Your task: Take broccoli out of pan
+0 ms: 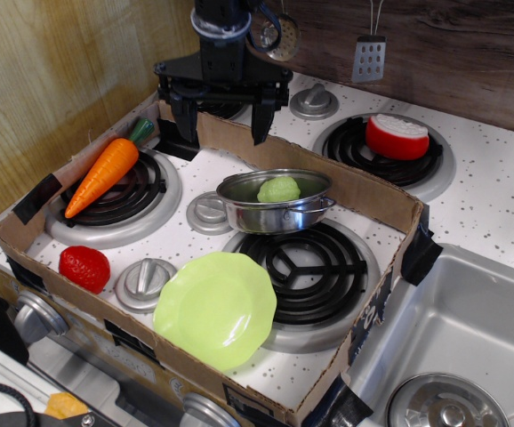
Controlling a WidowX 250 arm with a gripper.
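Gripper (223,120), jaws spread wide and empty, hangs at upper centre above the cardboard wall (328,173); broccoli (279,189) sits in the pan (275,213), whose rim could snag descending fingers.

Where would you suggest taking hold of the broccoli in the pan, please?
Probably by its rounded head, from straight above. The broccoli lies low inside the pan, whose rim blocks any sideways approach; only its lumpy top shows. The tool, open wide, hangs behind and to the left of the pan.
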